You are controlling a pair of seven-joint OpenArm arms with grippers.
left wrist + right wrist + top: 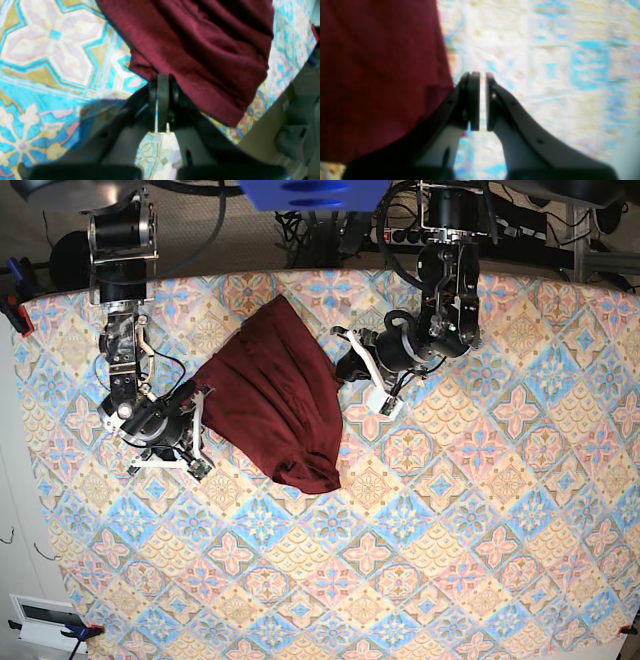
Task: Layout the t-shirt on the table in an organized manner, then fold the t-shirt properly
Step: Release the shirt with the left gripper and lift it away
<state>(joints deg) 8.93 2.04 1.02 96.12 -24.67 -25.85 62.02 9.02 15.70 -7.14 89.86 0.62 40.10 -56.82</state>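
The dark maroon t-shirt (270,400) lies bunched and creased on the patterned table (450,530), left of centre. My left gripper (347,367) is at the shirt's right edge. In the left wrist view that gripper (162,76) is shut, its tips touching the hem of the t-shirt (200,45), and no fabric shows between the pads. My right gripper (197,395) is at the shirt's left edge. Seen from the right wrist, this gripper (482,75) is all but shut, with only a thin slit showing table (545,62). The t-shirt (382,75) lies beside and under its left finger.
A power strip with cables (440,230) runs along the back behind the table. A red clamp (15,315) grips the table's left edge, and a white box (45,620) sits off the near left corner. Patterned cloth stretches to the right and front.
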